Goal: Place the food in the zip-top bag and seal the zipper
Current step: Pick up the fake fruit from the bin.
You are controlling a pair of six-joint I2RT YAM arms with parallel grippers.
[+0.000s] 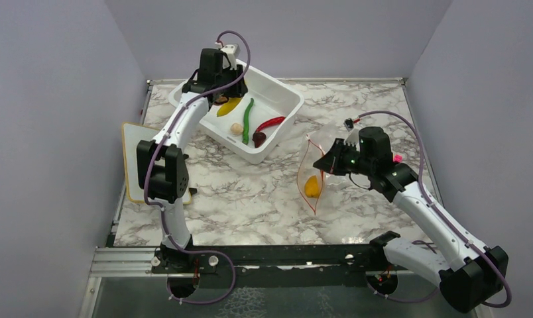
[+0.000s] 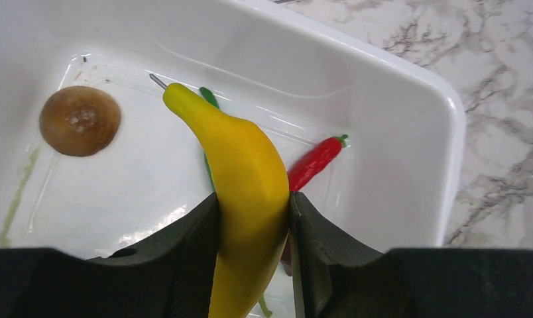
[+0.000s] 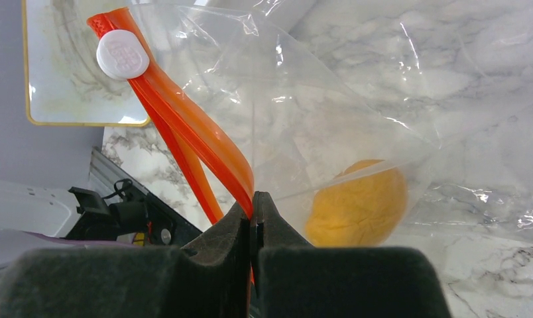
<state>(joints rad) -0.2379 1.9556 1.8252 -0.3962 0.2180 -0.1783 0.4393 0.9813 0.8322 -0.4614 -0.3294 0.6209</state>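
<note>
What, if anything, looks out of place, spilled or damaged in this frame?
Only small things: a greenish smear streaks the floor of the white tub near the brown ball, and the tub sits skewed to the table edges. Nothing is spilled, but the toy banana's tip is damaged, with a bare metal pin sticking out.

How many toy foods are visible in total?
7. Orange fruit in the zip-top bag; in the white tub: banana in the left gripper, brown ball, green pod, red chili, beige mushroom, dark red piece. More may be hidden.
</note>
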